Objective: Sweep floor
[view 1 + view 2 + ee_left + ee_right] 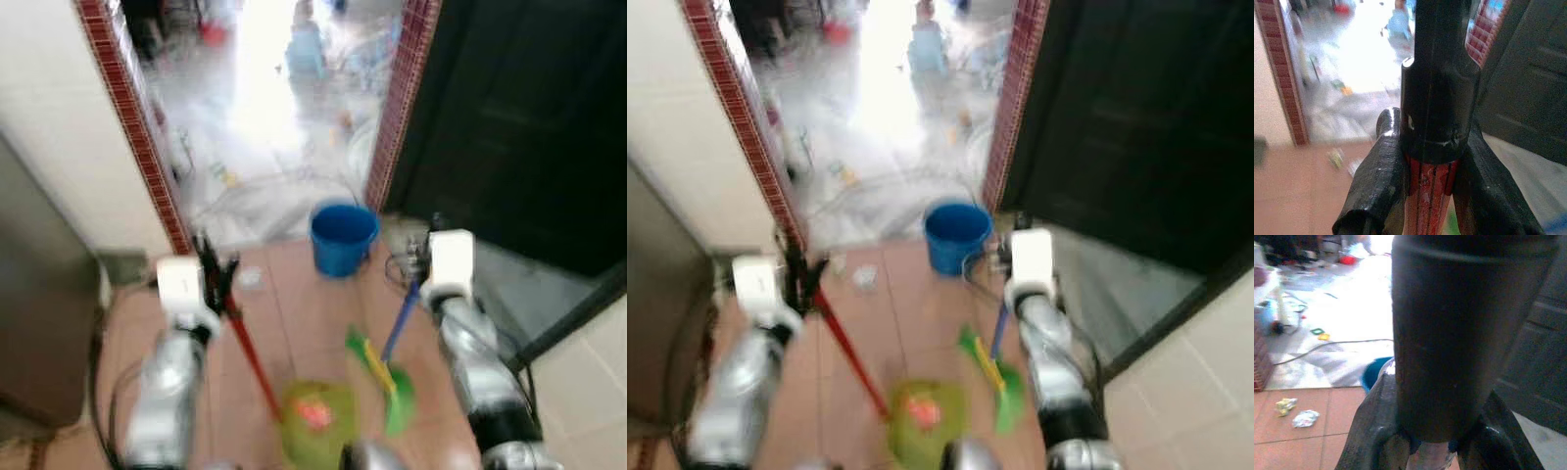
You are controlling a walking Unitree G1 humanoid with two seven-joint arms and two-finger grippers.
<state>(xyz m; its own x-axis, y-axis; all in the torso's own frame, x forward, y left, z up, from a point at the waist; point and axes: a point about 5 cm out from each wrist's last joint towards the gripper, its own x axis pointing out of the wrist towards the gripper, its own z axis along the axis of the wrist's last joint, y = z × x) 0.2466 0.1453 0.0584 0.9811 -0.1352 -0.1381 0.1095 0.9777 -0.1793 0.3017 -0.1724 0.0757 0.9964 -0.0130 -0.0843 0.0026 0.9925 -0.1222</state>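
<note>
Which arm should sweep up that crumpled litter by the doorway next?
Probably the right: its gripper holds the blue-handled broom, while the left gripper holds the red-handled dustpan. Litter lies ahead.

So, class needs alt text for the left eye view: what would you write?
The left gripper holds a red-handled dustpan and the right gripper a blue-handled green broom over terracotta floor tiles. A blue bucket stands ahead at a bright, littered doorway.
</note>
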